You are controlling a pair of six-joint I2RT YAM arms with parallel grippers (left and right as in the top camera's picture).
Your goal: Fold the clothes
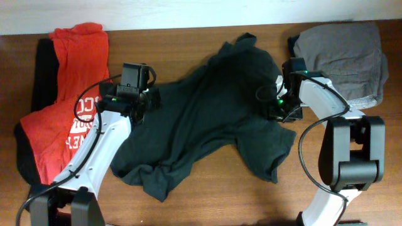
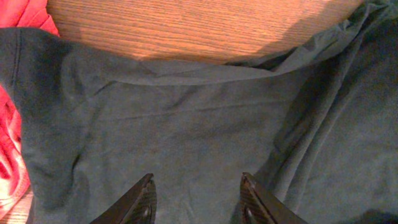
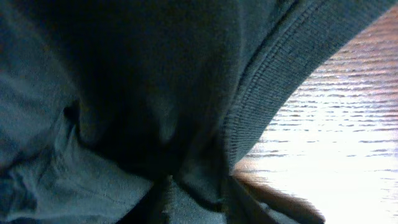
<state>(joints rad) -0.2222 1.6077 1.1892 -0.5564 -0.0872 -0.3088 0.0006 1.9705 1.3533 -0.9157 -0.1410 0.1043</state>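
The dark green short-sleeved cotton T-shirt lies crumpled across the middle of the brown wooden bench, one sleeve towards the near right edge, and its creases hide the front. The red cotton T-shirt with white print lies at the left, its lettering partly covered by the left arm and a black cable, with a dark cloth under it showing only as an edge. The folded grey garment sits at the far right corner, part of it behind the right arm. From overhead both wrists block their own fingertips. The left end effector hangs over the green shirt's left side with its two black fingers standing moderately apart, flat fabric under the gap and nothing pinched between them. The right end effector is at the shirt's right side by the ribbed neckband; its wrist view is dark and blurred (the fingers are barely distinguishable), yet the cloth gathers into tight folds between them, so it is still closing on the green shirt.
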